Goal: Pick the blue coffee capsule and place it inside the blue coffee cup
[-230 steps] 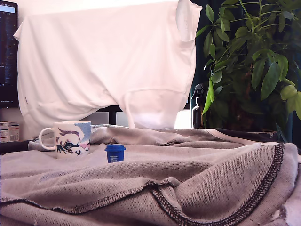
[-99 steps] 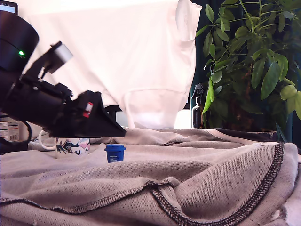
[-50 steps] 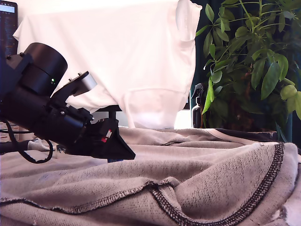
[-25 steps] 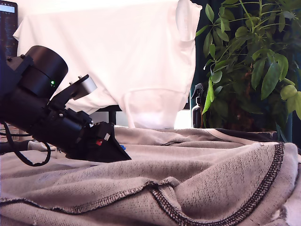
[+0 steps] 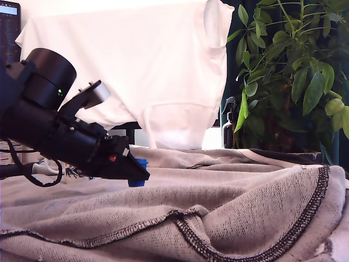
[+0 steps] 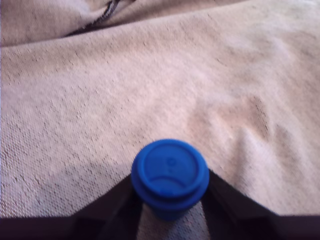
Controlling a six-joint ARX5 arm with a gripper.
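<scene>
A rumpled grey blanket of coarse knit covers the whole surface, thrown into soft ridges, with a dark stitched hem running across the near folds and curling up toward the exterior view's right. Behind it a white cloth hangs like a backdrop, bright with light; to the exterior view's right of it stands a leafy green plant, and a dark spray bottle sits at its foot. A sliver of a dark monitor shows at the far left edge of the exterior view. The black arm reaches in from that same side, angled downward, a small green light glowing on its round housing and a cable looping beneath it. At its tip the gripper has its jaws clamped on the blue coffee capsule, one on each side of the body just under the rim, as the wrist view shows plainly, with the round blue top facing the camera. In the exterior view the capsule sits at the jaws' tip, only partly visible, and appears raised just clear of the blanket. The blue coffee cup is almost wholly hidden behind the arm; only a bit of its dark printed pattern peeks out below the black body.
</scene>
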